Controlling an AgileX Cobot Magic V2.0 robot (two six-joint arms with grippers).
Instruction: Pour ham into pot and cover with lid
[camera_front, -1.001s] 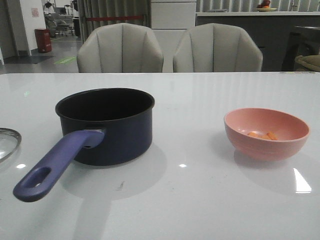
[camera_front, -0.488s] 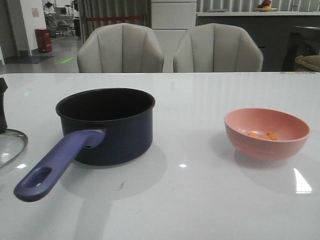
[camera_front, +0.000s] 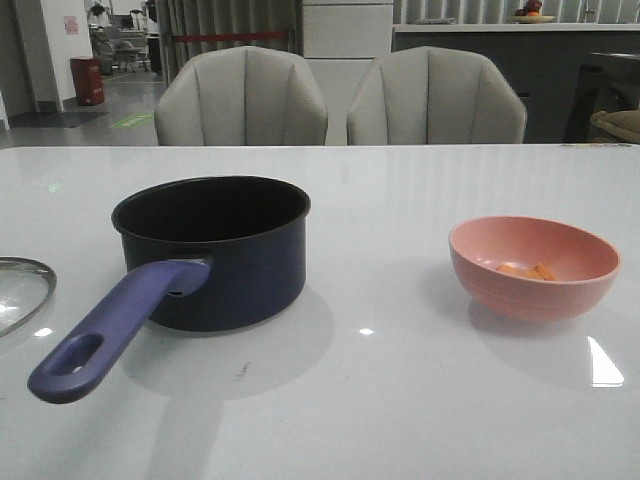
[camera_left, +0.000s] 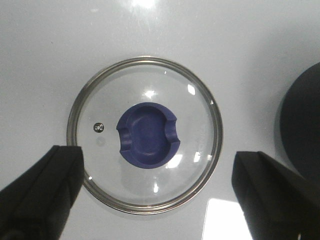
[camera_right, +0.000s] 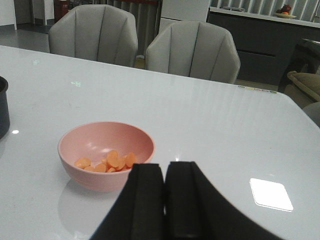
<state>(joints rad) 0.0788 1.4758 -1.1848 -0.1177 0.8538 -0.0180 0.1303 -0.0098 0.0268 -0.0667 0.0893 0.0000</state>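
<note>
Pot (camera_front: 212, 250): dark navy round saucepan, upright and uncovered on the table's left half, its long purple-blue handle with a holed end pointing toward the camera and leftward. Lid (camera_left: 145, 133): round glass, metal-rimmed, blue flared knob uppermost, lay flat on the table left of the pot, apart from it. Ham (camera_right: 106, 162): small orange-pink chunks lay heaped in the bottom of a pink bowl (camera_front: 533, 267), well right of the pot.

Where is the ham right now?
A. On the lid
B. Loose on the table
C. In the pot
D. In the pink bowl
D: the ham lies as small orange chunks inside the pink bowl, which sits apart from the pot; the lid carries nothing.
</note>
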